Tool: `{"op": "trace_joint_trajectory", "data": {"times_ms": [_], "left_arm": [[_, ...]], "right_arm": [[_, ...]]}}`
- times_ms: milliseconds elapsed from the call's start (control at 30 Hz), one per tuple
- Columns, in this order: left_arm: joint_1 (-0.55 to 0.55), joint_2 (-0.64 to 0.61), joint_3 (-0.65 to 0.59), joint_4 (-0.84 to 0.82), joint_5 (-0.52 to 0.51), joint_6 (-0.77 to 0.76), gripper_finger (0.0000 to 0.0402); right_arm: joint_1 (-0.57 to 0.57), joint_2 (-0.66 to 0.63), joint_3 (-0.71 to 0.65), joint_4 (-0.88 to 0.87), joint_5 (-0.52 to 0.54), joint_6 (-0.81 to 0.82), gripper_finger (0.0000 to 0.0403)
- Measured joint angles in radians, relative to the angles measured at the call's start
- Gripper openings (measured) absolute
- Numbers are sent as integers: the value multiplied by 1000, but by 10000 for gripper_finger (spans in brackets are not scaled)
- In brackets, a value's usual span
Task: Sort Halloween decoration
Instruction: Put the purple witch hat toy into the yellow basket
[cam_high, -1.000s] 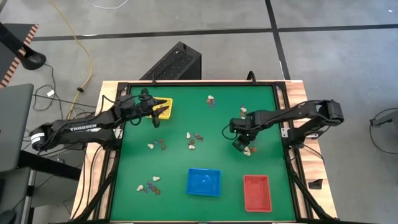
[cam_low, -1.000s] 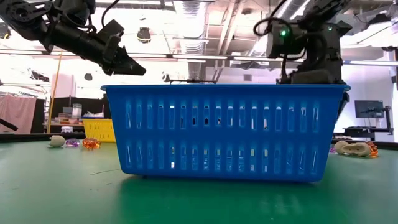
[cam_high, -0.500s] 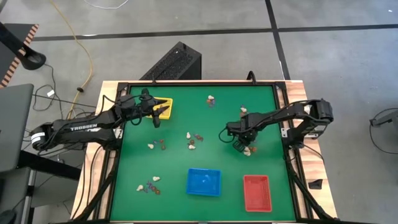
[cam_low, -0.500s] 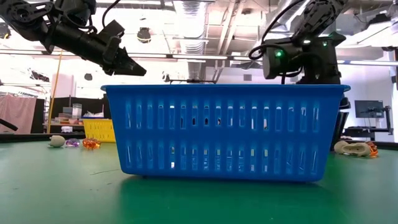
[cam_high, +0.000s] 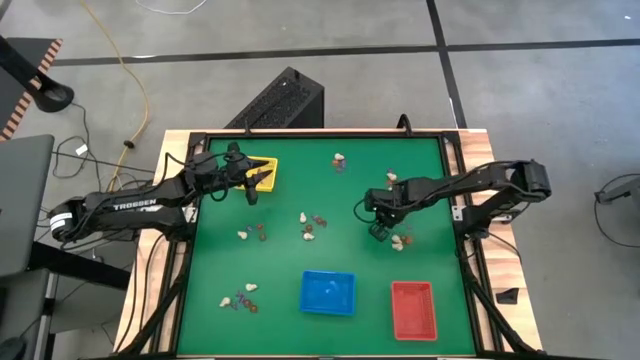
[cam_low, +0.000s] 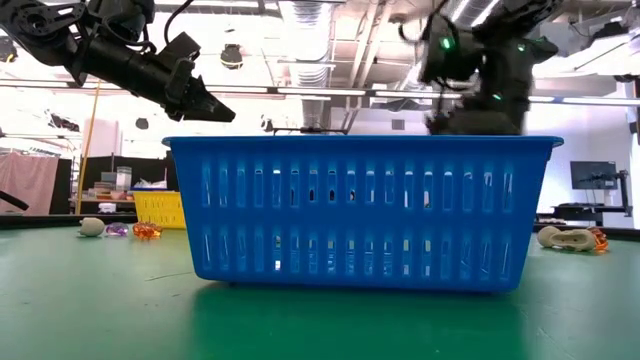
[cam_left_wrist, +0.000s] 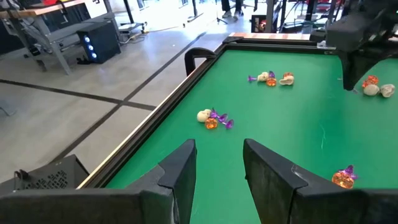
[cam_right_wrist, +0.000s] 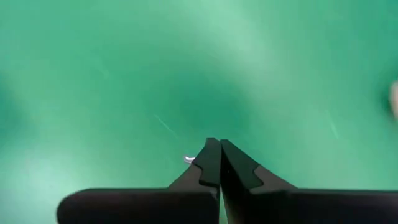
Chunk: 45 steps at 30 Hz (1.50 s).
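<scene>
Green counter (cam_high: 330, 200): trinket clusters scattered; cream ones (cam_high: 400, 241) just beside right end effector (cam_high: 379, 230).
Change: right end effector snapped shut, apparently empty; grab likely missed.
Left end effector (cam_high: 252, 186): half open, empty, by yellow tray (cam_high: 268, 172).

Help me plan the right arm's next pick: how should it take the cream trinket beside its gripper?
I'd grip the cream trinket across its short width, coming straight down from above with the right gripper. It lies low and lengthwise on the table, with an orange piece crowding one end.
</scene>
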Motion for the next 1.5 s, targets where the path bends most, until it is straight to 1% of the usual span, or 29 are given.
{"op": "trace_joint_trajectory", "data": {"times_ms": [67,167,200,267,367,400,500,600,700,733,867,933,1000,1100,1167,1233,1300,1400,1433,1500], "left_arm": [[0,0,0,0,0,0,124],[0,0,0,0,0,0,124],[0,0,0,0,0,0,124],[0,0,0,0,0,0,124],[0,-1,0,1,-1,0,124],[-1,-2,0,-1,0,-1,124],[-2,-6,1,-6,0,0,124],[-2,-14,2,-12,-8,8,124],[-2,-48,2,-59,-61,15,124],[-2,-72,1,-99,-87,20,124],[-2,-143,1,-176,-192,31,124],[-2,-174,1,-190,-216,32,124],[-2,-194,1,-214,-216,32,124],[-3,-215,1,-233,-215,39,124],[-3,-222,1,-242,-211,39,124],[-3,-223,1,-241,-210,41,124],[-3,-223,1,-242,-211,47,124],[-4,-223,1,-242,-210,49,124],[-4,-223,1,-244,-209,49,124],[-4,-223,1,-246,-208,49,124]], "right_arm": [[-3,-7,0,172,0,-67,21],[-16,1,0,479,-2,-198,19],[-20,21,1,600,-4,-243,19],[-31,56,8,818,-41,-330,19],[-50,151,54,1036,-85,-411,19],[-57,187,80,1073,-85,-431,19],[-91,329,204,1117,-91,-466,19],[-133,476,364,1104,-90,-478,19],[-176,605,520,1104,-136,-477,19],[-190,643,567,1103,-152,-477,19],[-230,785,756,1052,-225,-451,19],[-242,843,842,1022,-258,-438,19],[-249,896,919,988,-265,-431,20],[-249,952,998,931,-266,-416,39],[-247,965,1030,880,-267,-416,59],[-247,968,1050,865,-266,-420,77],[-247,965,1057,865,-266,-421,95],[-250,945,1054,809,-266,-418,122],[-251,932,1054,783,-266,-421,130],[-257,884,1053,671,-266,-425,144]]}}
